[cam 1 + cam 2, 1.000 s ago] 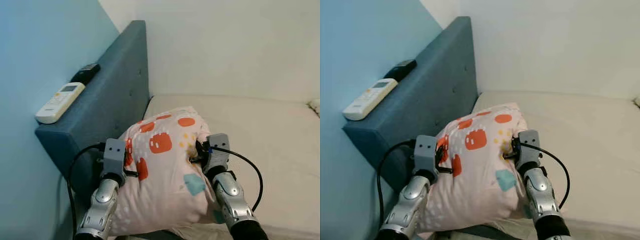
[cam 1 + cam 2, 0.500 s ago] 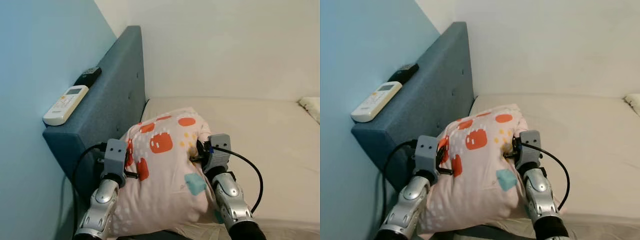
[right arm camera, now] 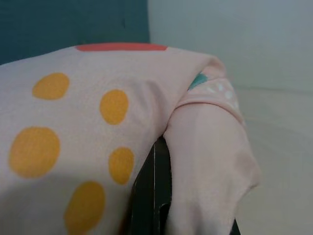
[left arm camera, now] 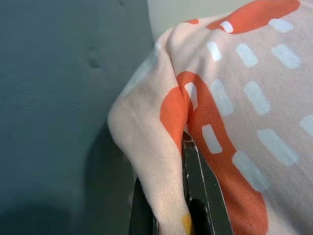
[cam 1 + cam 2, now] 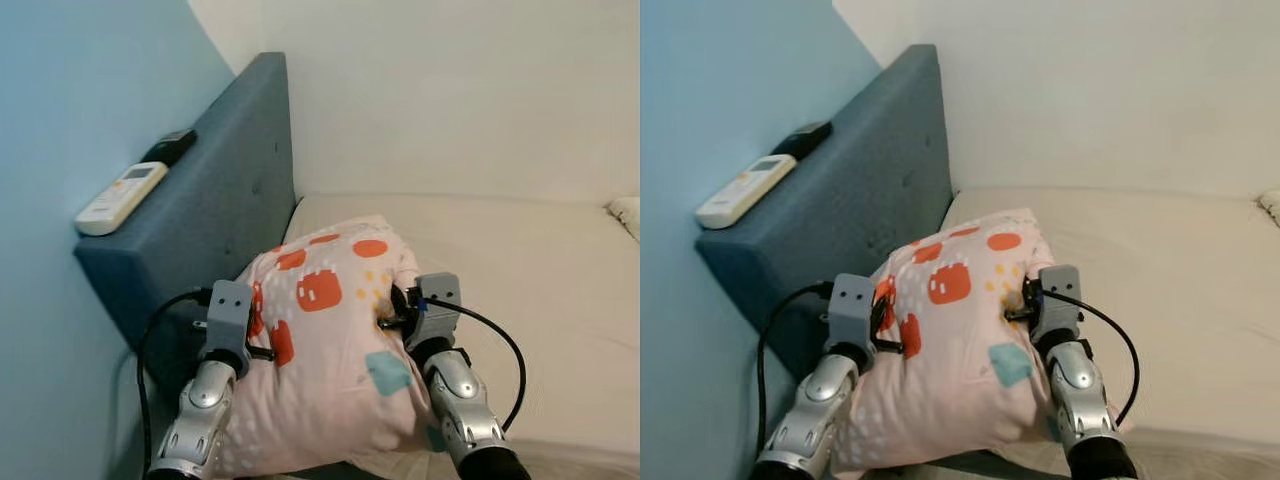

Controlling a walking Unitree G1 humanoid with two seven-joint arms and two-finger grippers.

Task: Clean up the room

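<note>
A pale pink pillow [image 5: 325,345] with orange, teal and yellow patches is held up between my two arms above the near end of the cream bed [image 5: 520,260]. My left gripper [image 5: 262,322] is shut on the pillow's left edge; in the left wrist view the fabric [image 4: 161,161] is pinched between the black fingers [image 4: 205,191]. On the pillow's right side my right gripper [image 5: 388,310] is shut on a fold, which the right wrist view shows as cloth [image 3: 205,156] draped over the dark fingers [image 3: 154,196]. The pillow hangs close to the blue headboard [image 5: 225,200].
On top of the headboard lie a white remote [image 5: 122,198] and a black remote [image 5: 169,147]. A light blue wall [image 5: 70,120] stands to the left, a white wall [image 5: 450,90] behind the bed. Another pale pillow [image 5: 626,213] peeks in at the right edge.
The camera has shifted slightly, so the headboard and remotes sit a little differently in the picture. Both grippers keep hold of the pillow in about the same place.
</note>
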